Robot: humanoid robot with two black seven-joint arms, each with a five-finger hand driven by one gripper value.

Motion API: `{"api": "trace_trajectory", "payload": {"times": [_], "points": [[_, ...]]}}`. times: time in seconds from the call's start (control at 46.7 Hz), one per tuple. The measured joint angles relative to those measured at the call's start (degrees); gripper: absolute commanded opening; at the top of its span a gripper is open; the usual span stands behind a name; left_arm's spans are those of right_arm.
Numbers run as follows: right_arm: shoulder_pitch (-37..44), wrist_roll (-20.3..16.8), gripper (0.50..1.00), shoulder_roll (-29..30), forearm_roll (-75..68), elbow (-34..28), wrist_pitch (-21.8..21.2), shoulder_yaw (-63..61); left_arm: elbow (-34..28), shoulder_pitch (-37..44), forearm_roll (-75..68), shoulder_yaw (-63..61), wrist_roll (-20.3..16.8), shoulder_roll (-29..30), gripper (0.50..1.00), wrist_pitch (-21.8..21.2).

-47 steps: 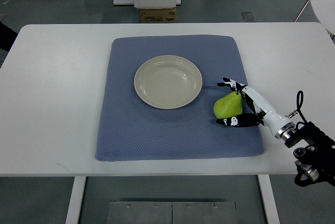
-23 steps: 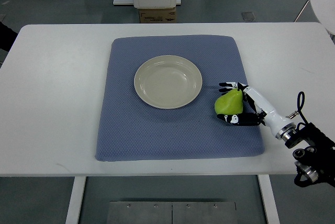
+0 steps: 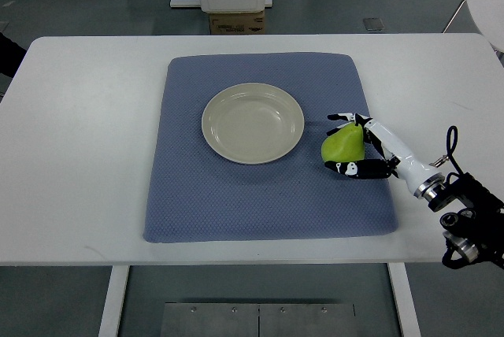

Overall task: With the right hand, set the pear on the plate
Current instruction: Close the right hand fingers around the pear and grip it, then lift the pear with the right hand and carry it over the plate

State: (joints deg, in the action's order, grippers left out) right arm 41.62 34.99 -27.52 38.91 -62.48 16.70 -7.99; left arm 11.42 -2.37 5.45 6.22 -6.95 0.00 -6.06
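Change since earlier frames: the right robot hand [image 3: 352, 146] has closed further around the pear [image 3: 343, 145]; hand and fruit together have shifted slightly toward the far side of the mat.
Robot hand state: fingers curled onto the pear, one dark-tipped finger [image 3: 341, 118] over its far side and another along its near side. It reads as a grasp.
Pear location: on or just above the blue mat [image 3: 236, 203], to the right of the plate [image 3: 253, 123] and near its rim, not touching it. Whether it has left the mat cannot be told from this view.
Pear relative to hand: it sits at the fingertips, on the left end of the hand, not deep in the palm; the white forearm [image 3: 402, 156] runs off to the near right.
Left arm: not visible.
Step in hand: starting to lift the pear; the plate holds nothing.
Risk 1: the pear may slip or roll out during the lift. Cause: a rounded, tapered surface held at the fingertips only.
Risk 2: the fingers or pear may catch the plate rim and push the plate across the mat. Cause: too low a carry height on the leftward move.
Counter: white counter [image 3: 79, 156], bearing only the mat, plate and pear.
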Motion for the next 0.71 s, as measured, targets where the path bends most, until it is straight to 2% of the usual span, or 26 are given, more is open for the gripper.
{"api": "trace_trajectory", "payload": {"times": [0.278, 0.471, 0.707], "points": [[4.4, 0.0, 0.5, 0.7, -0.3, 0.0, 0.1, -1.2, 0.0, 0.0, 0.0, 0.0, 0.0, 0.0, 1.0, 0.0], [8.3, 0.0, 0.5, 4.6, -2.0, 1.8, 0.2, -0.9, 0.0, 0.0, 0.0, 0.0, 0.0, 0.0, 1.0, 0.0], [12.2, 0.0, 0.5, 11.3, -2.7, 8.1, 0.3, 0.6, 0.0, 0.0, 0.0, 0.0, 0.0, 0.0, 1.0, 0.0]]}}
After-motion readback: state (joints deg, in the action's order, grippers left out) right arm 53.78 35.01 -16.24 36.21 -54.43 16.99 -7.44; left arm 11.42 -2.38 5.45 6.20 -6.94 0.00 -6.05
